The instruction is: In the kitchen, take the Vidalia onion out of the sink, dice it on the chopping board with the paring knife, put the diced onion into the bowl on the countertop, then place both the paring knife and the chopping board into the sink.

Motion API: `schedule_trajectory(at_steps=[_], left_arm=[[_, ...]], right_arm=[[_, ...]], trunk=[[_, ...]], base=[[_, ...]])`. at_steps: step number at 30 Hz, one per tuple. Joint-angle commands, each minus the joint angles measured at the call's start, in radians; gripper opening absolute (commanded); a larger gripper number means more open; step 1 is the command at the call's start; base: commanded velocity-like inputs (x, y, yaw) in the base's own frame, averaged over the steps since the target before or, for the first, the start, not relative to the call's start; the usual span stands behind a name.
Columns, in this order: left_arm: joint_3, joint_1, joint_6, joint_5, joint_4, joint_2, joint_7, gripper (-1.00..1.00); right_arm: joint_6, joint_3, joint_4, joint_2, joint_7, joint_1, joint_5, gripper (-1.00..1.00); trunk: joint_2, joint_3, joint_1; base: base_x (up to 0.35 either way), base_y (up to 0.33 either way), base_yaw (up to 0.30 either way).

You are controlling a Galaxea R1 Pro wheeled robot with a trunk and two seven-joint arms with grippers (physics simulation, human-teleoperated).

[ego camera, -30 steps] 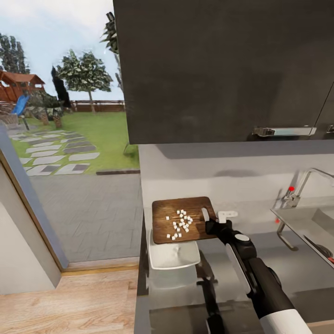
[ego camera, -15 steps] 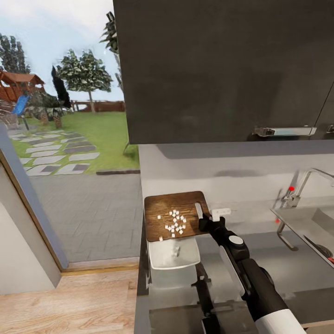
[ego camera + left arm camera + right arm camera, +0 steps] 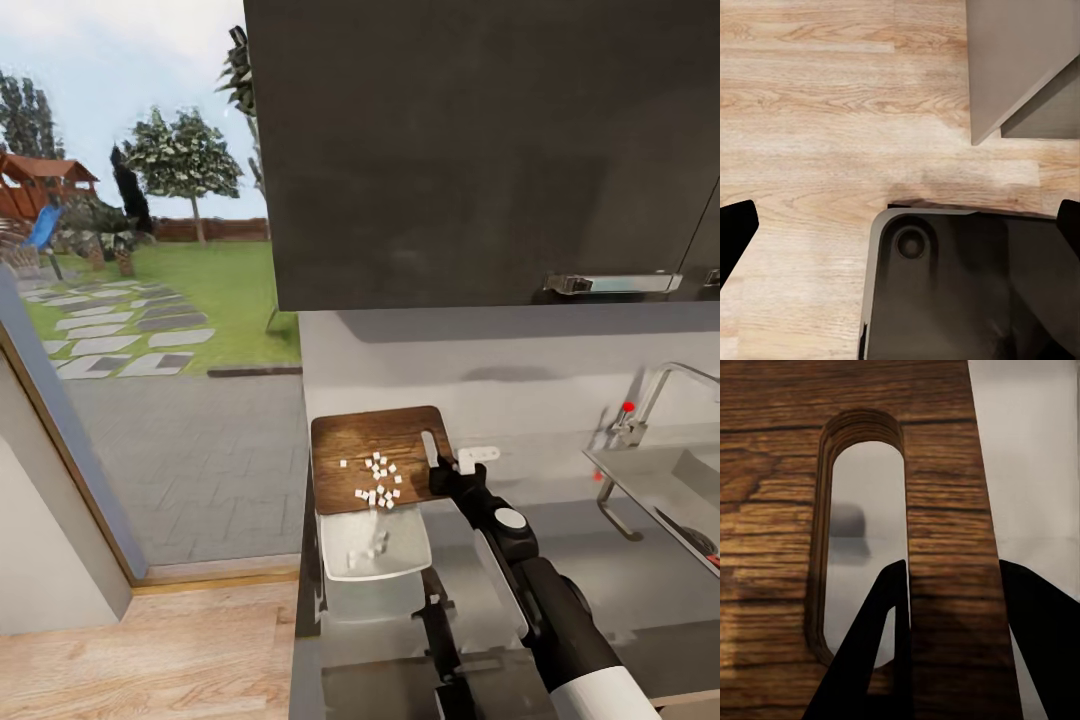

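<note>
Brown, dark-grained rectangular wooden chopping board (image 3: pixel 378 457), dotted with small white onion cubes (image 3: pixel 378 482). Glossy white square bowl (image 3: pixel 375 547) at its 6 o'clock on reflective dark grey countertop (image 3: pixel 640 590). Matt black upper cabinets (image 3: pixel 480 150); pale wood-grain floor (image 3: pixel 832 135).

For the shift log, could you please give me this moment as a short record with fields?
setting: kitchen countertop beside a glazed opening onto a garden
chopping board: held by its handle-slot edge, tilted down toward the bowl
right claw: shut on the chopping board, one finger through the slot
diced onion: white cubes bunched at the board's lower edge, some in the bowl
bowl: white square dish under the board's lower edge
sink: to the right, chrome tap above
left claw: open, facing the wood floor
</note>
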State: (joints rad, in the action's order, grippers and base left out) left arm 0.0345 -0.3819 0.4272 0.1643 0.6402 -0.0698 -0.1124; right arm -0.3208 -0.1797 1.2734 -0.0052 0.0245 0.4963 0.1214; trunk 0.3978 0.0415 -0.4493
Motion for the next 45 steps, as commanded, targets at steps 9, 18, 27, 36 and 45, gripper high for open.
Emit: schedule_trajectory(at_steps=[9, 18, 27, 36, 45], left_arm=[[0.002, 0.000, -0.001, 0.011, 0.002, 0.001, -0.010, 1.00], [0.002, 0.000, -0.001, 0.011, 0.000, 0.001, -0.010, 1.00], [0.002, 0.000, -0.001, 0.011, -0.002, 0.000, -0.010, 1.00], [0.002, 0.000, -0.001, 0.011, -0.002, 0.001, -0.010, 1.00], [0.002, 0.000, -0.001, 0.010, -0.005, 0.002, -0.010, 1.00]], right_arm=[[0.049, -0.001, 0.001, -0.001, 0.003, 0.001, 0.009, -1.00], [0.115, -0.001, 0.001, -0.003, 0.003, 0.001, 0.008, -1.00], [0.123, -0.001, 0.001, -0.006, 0.003, 0.001, 0.007, -1.00], [0.124, -0.001, 0.001, -0.008, 0.003, 0.001, 0.007, -1.00], [0.123, -0.001, 0.001, -0.008, 0.003, 0.001, 0.007, -1.00]], trunk=[[0.002, 0.002, -0.001], [0.002, 0.002, -0.001], [0.002, 0.002, -0.001], [0.002, 0.002, -0.001], [0.002, 0.002, -0.001]], base=[[0.000, 0.000, 0.000], [0.000, 0.000, 0.000], [0.000, 0.000, 0.000], [-0.012, -0.007, 0.000], [-0.228, -0.169, 0.000]])
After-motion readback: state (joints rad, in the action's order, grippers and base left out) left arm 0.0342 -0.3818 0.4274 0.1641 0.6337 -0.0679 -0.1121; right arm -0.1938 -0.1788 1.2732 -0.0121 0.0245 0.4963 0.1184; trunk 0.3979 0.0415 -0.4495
